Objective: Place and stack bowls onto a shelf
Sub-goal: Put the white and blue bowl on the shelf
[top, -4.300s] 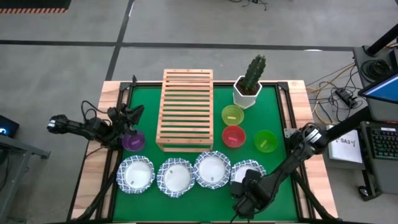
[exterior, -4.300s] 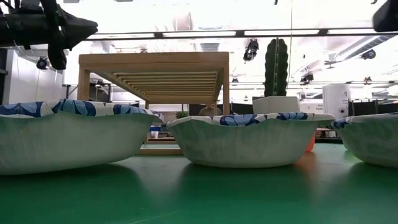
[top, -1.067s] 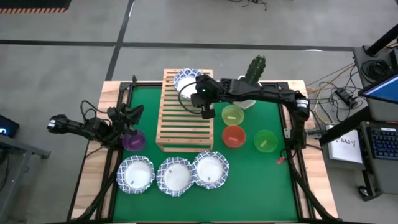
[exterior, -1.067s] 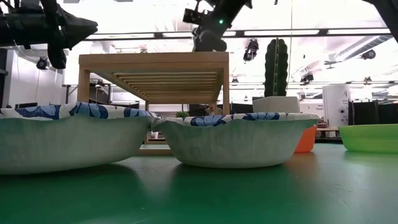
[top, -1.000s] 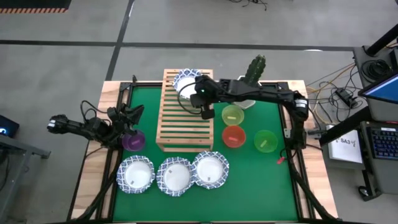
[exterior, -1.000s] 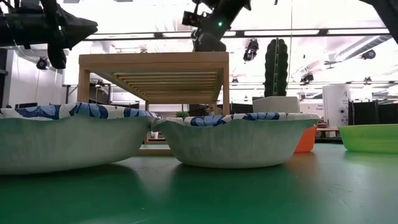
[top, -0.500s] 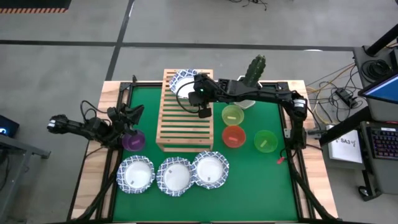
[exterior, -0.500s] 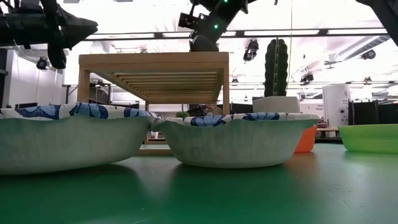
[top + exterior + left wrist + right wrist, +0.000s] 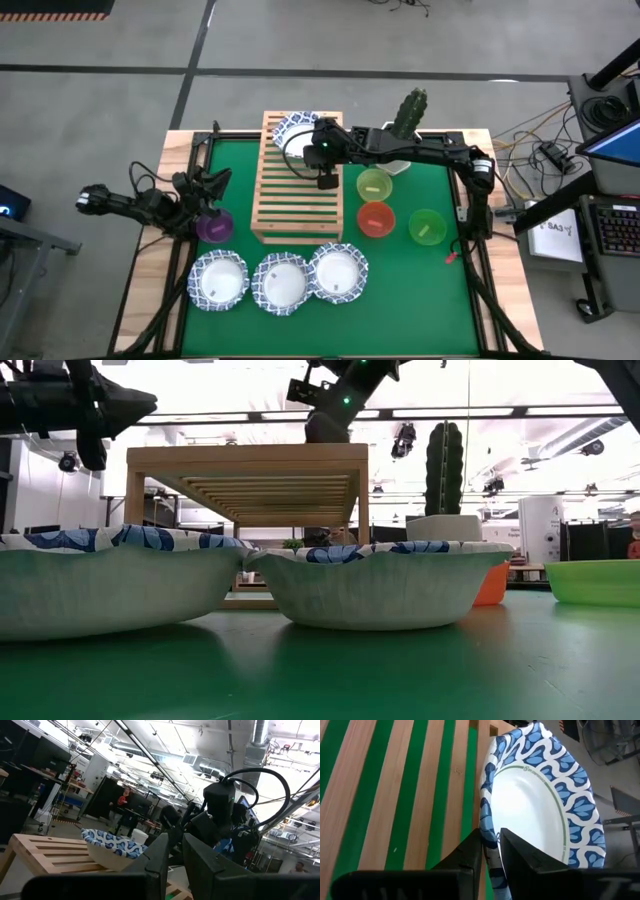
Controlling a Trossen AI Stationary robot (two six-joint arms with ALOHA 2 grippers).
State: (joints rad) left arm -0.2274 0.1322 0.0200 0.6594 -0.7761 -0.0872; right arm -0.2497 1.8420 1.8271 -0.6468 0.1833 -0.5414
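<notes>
A white bowl with a blue patterned rim [image 9: 293, 128] sits on the far end of the wooden slatted shelf [image 9: 300, 195]. My right gripper [image 9: 491, 837] reaches it from the right. It is open by a narrow gap, with one finger on each side of the bowl's rim. Three more blue-rimmed bowls [image 9: 283, 282] stand in a row near the table's near edge. My left gripper [image 9: 205, 200] hovers just beyond the purple bowl [image 9: 214, 228] at the left, its fingers [image 9: 195, 855] a narrow gap apart with nothing between them. My right gripper has the bowl's rim [image 9: 487, 822], on the side toward the table's right and near edges, between its two fingers, one inside the bowl and one outside. The fingers slant down from the right. The bowl rests on the shelf's slats. I cannot tell whether the fingers touch the rim.
Right of the shelf stand a yellow-green bowl [image 9: 375, 184], a red-orange bowl [image 9: 376, 218] and a green bowl [image 9: 427, 227]. A cactus in a white pot [image 9: 402, 130] stands at the far right, close behind my right arm. The shelf's near half is bare slats.
My right gripper has moved a long way from near the table's near edge to the shelf's far end. The blue-rimmed bowl has gone from the right end of the near row up onto the slats.
</notes>
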